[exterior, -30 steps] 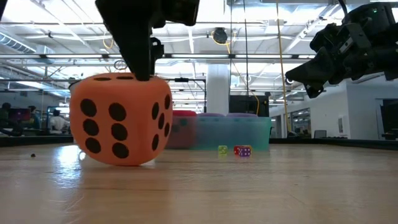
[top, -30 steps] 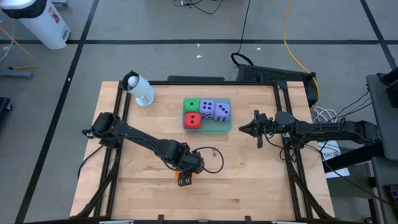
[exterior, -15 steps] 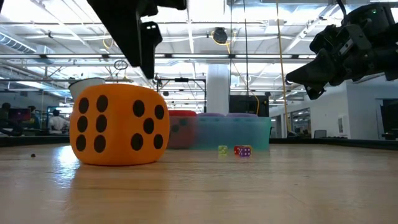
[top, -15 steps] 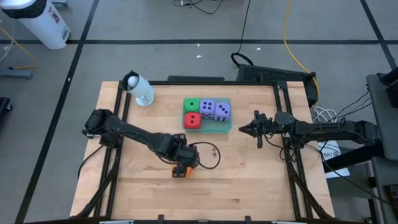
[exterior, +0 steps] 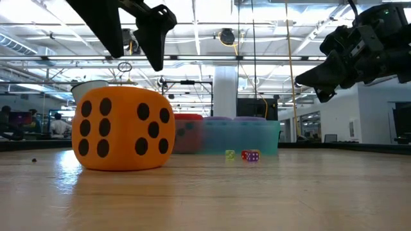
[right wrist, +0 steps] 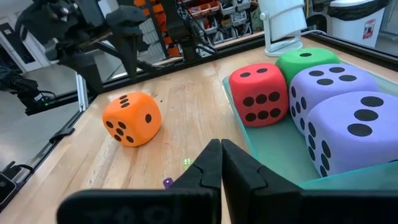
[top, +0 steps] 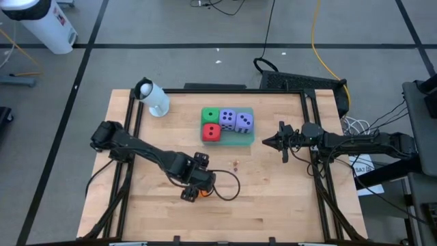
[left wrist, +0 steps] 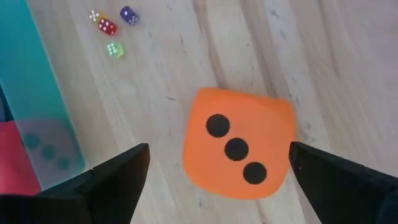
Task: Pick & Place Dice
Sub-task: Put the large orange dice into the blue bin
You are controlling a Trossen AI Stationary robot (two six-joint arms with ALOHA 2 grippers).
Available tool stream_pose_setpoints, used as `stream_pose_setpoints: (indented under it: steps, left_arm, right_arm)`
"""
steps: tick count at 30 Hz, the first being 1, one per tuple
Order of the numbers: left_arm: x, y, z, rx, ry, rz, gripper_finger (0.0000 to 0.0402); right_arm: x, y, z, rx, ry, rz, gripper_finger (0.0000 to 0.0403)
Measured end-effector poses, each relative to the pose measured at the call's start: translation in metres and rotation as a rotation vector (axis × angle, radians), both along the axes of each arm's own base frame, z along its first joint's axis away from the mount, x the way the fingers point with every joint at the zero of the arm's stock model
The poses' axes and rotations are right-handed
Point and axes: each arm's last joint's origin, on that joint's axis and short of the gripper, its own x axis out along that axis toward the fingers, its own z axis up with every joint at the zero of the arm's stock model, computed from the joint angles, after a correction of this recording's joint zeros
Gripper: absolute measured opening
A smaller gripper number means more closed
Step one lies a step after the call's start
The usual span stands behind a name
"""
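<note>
The orange die (exterior: 123, 128) rests flat on the wood near the table's middle, a six-pip face toward the low camera. My left gripper (exterior: 130, 38) hangs open just above it, touching nothing. In the left wrist view the die (left wrist: 239, 146) lies between the two spread fingers, three pips up. From above, the left gripper (top: 193, 186) hides most of the die (top: 199, 193). The red die (top: 212, 132), the green die (top: 209, 115) and two purple dice (top: 235, 121) sit in a teal tray (top: 240, 142). My right gripper (top: 273, 142) waits shut, right of the tray.
Four tiny dice (left wrist: 109, 28) lie on the wood between the orange die and the tray. A white cup-like object (top: 153, 98) is at the far left corner. Raised rails (top: 311, 137) run along the table's sides. A cable loops beside the left gripper.
My left gripper had a finger on the tilted orange die's top. It has since risen clear, shifted slightly toward the table's left, and its fingers now stand wider apart. The die has turned about and settled flat on the wood.
</note>
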Motion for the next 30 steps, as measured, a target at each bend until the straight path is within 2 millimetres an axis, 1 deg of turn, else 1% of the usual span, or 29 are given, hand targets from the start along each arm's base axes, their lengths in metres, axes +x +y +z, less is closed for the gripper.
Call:
stream_pose_setpoints:
  steps: [6, 12, 16, 23, 25, 30]
  left_arm:
    - [-0.002, -0.004, -0.003, -0.025, 0.016, -0.059, 0.0398]
    - [-0.005, -0.001, -0.019, -0.008, 0.046, -0.087, 0.0399]
    - [-0.003, 0.004, -0.029, -0.042, 0.04, -0.088, 0.0399]
    - [-0.002, 0.006, -0.03, -0.037, 0.036, -0.12, 0.04]
    - [-0.001, 0.007, -0.031, -0.068, 0.046, -0.124, 0.0399]
    - [0.006, 0.007, -0.046, -0.079, 0.089, -0.129, 0.0399]
  right_arm:
    - [0.0, 0.0, 0.0, 0.001, 0.003, -0.001, 0.0]
    - [0.0, 0.0, 0.0, 0.002, 0.003, -0.002, 0.0]
    - [0.0, 0.0, 0.0, 0.001, 0.004, -0.002, 0.0]
    - [0.0, 0.0, 0.0, 0.0, 0.004, -0.002, 0.0]
    - [0.0, 0.0, 0.0, 0.0, 0.005, -0.003, 0.0]
    - [0.0, 0.0, -0.001, 0.0, 0.006, -0.002, 0.0]
